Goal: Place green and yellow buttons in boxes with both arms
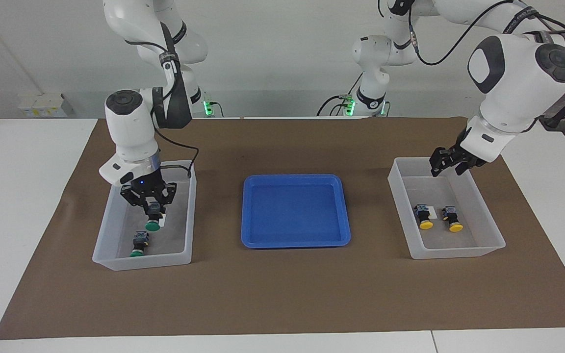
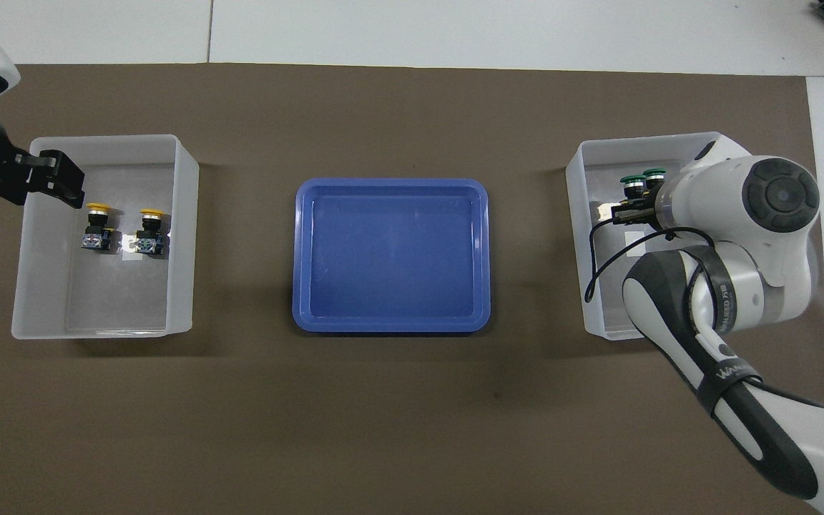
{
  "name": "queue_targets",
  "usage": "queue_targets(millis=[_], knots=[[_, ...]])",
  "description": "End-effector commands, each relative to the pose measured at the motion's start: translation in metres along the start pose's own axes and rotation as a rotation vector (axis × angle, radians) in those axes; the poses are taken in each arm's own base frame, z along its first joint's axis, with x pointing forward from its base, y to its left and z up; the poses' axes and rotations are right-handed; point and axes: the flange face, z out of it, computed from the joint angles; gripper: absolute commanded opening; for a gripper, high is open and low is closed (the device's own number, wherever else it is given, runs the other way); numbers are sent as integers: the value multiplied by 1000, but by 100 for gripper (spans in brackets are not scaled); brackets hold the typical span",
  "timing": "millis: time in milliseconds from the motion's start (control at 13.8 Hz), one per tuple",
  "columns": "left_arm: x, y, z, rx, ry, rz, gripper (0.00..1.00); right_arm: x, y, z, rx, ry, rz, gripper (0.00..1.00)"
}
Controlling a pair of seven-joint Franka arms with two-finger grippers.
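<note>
— What does the facing view add?

— My right gripper [image 1: 153,208] pinching a green button [image 1: 153,218] over the box [image 1: 115,262]; overhead, my wrist covers part of the gripper.

— Your left?

— My left gripper [image 1: 447,164] hangs tilted, fingers spread, over the yellow buttons' [image 1: 425,215] box [image 1: 459,252] rim.

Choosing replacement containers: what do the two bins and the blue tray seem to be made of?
The bins look like frosted translucent plastic: the mat shows faintly through their walls. The blue tray looks like opaque moulded plastic with a slight sheen and rounded corners.

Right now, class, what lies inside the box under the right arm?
Box holds two green buttons: one lying free, one in the right pincer. The arm covers the floor beneath overhead.
</note>
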Motion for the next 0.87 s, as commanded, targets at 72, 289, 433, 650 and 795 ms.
queue_targets(millis=[72,289,433,650,795], knots=[[-17,0,-10,27,26,64,74,7,26,36,15,23,-18,0],[-23,1,0,24,31,62,93,7,26,50,19,19,-39,0],[-23,1,2,22,35,59,100,11,25,61,22,29,-41,0],[-22,1,2,23,35,67,100,12,28,65,22,39,-37,3],[-23,-1,1,23,41,61,100,12,27,65,22,39,-35,77]])
